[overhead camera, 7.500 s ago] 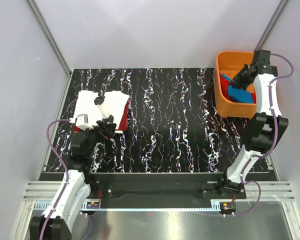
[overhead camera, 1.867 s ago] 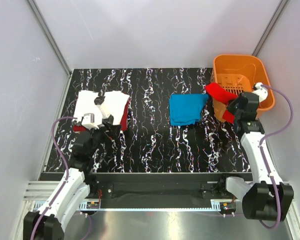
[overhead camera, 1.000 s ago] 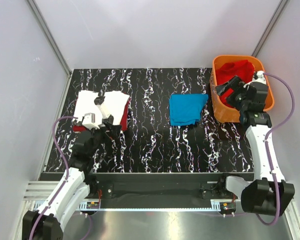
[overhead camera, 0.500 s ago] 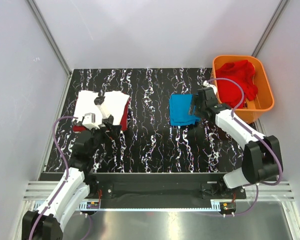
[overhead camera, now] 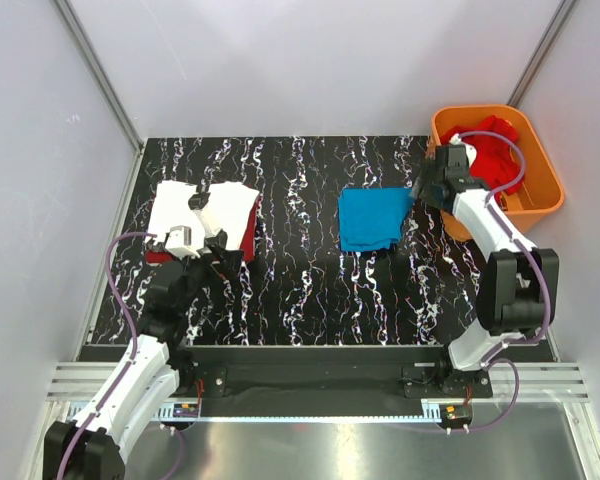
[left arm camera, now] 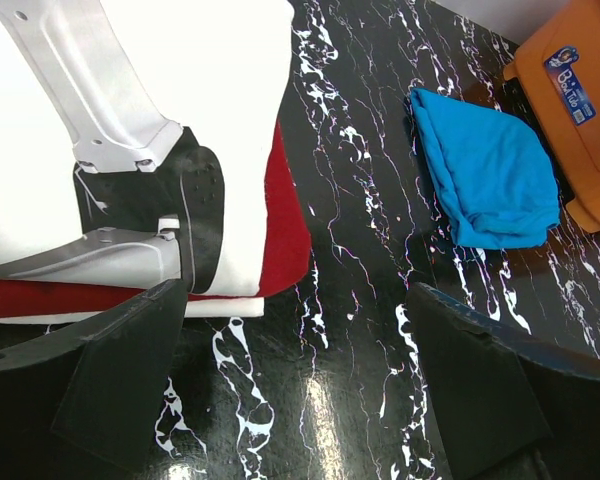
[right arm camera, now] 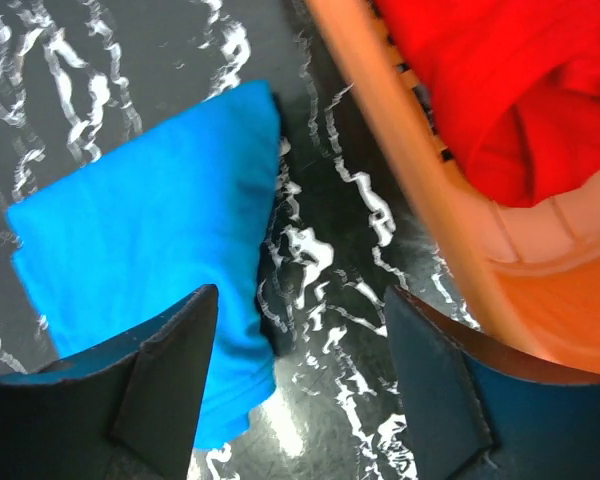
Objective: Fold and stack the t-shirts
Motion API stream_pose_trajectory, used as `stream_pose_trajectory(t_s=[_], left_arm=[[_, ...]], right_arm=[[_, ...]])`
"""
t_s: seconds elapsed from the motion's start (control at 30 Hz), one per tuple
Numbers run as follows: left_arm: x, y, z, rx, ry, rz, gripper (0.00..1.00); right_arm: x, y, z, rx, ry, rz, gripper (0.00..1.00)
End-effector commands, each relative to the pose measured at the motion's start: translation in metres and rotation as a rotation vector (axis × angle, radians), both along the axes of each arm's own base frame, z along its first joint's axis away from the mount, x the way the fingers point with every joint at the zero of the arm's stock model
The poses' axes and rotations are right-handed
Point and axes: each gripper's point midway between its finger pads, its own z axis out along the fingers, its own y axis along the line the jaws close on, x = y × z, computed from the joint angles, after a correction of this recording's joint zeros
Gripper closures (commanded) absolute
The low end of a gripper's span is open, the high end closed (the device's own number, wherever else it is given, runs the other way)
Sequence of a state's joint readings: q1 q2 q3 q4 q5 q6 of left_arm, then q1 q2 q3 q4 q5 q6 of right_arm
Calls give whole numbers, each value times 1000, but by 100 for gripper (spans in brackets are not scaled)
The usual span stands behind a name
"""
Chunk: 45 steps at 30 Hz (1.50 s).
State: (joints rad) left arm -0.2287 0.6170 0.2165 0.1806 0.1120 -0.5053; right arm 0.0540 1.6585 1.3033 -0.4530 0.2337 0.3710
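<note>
A bright blue t-shirt (overhead camera: 370, 218) (right arm camera: 140, 260) (left arm camera: 490, 170) lies loosely folded on the table's middle right. The brighter red t-shirt (overhead camera: 490, 148) (right arm camera: 500, 90) sits crumpled in the orange basket (overhead camera: 546, 196). At the left lies a folded white t-shirt with black marks (overhead camera: 195, 210) (left arm camera: 210, 110), with a dark red t-shirt (overhead camera: 248, 240) (left arm camera: 285, 235) showing under its edge. My right gripper (overhead camera: 427, 190) (right arm camera: 300, 400) hangs open between the blue t-shirt and the basket, holding nothing. The left gripper (overhead camera: 218, 255) (left arm camera: 300, 390) is open just in front of the white stack.
The orange basket (right arm camera: 450, 230) (left arm camera: 570, 110) stands at the table's back right corner, tilted against the right arm. Grey walls and metal frame posts close in the table on three sides. Black marbled tabletop (overhead camera: 310, 290) lies between the stack and the blue t-shirt.
The right arm has swung from over the blue t-shirt's right edge back to the gap between basket and blue t-shirt. The red t-shirt now lies in the basket, which has shifted. The left arm has not moved.
</note>
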Motion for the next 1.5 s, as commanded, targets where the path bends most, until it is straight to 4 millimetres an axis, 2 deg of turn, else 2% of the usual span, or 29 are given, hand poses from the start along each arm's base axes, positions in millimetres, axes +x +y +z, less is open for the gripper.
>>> stream_pose_trajectory(t_s=[0.0, 0.03, 0.07, 0.1, 0.2, 0.23, 0.33, 0.5, 0.57, 0.7, 0.87, 0.97, 1.03, 1.1, 1.17, 1.27, 1.3, 1.33, 1.37, 1.43, 1.47], left_arm=[[8, -3, 34, -8, -98, -5, 1], [8, -3, 35, -10, -100, -5, 1], [8, -3, 34, -10, -99, -5, 1], [8, -3, 34, -10, -99, -5, 1], [8, -4, 35, -12, -100, -11, 1], [8, -4, 35, -12, -98, -11, 1], [7, -5, 35, -8, -103, -15, 1], [7, -5, 36, -5, -107, -17, 1], [7, -6, 37, -5, -109, -20, 1], [7, -9, 37, -4, -108, -28, 1], [7, -11, 37, -1, -109, -36, 1], [7, -13, 37, 0, -110, -41, 1], [7, -14, 37, 2, -109, -45, 1], [6, -15, 37, 4, -108, -48, 1], [7, -15, 37, 8, -109, -47, 1], [7, -16, 38, 11, -110, -49, 1], [7, -16, 38, 13, -110, -48, 1], [6, -17, 38, 14, -108, -49, 1], [6, -17, 38, 15, -110, -51, 1], [5, -20, 39, 16, -116, -59, 1], [5, -21, 39, 17, -116, -66, 1]], right_arm=[[-19, 19, 15, 78, -62, 65, 25], [-23, 24, 15, 96, -73, 77, 24], [-32, 29, 5, 100, -61, 92, 24], [-38, 42, 8, 108, -70, 126, 23], [-48, 65, -6, 86, -27, 193, 26], [-52, 85, -8, 77, -18, 249, 28], [-52, 112, -18, 83, 6, 314, 35], [-56, 157, -31, 90, 43, 439, 35], [-62, 174, -41, 80, 73, 484, 38], [-65, 184, -61, 42, 109, 495, 37], [-59, 174, -80, -11, 139, 443, 34], [-53, 170, -82, -40, 140, 418, 32], [-48, 169, -81, -43, 124, 410, 37], [-44, 171, -79, -46, 112, 407, 53], [-39, 172, -76, -52, 103, 406, 63], [-35, 173, -71, -57, 92, 405, 95], [-36, 173, -70, -55, 91, 410, 100], [-39, 176, -69, -52, 84, 419, 100], [-40, 181, -57, -29, 53, 445, 100], [-48, 188, -48, -10, 28, 469, 100], [-54, 201, -29, 10, -13, 515, 100]])
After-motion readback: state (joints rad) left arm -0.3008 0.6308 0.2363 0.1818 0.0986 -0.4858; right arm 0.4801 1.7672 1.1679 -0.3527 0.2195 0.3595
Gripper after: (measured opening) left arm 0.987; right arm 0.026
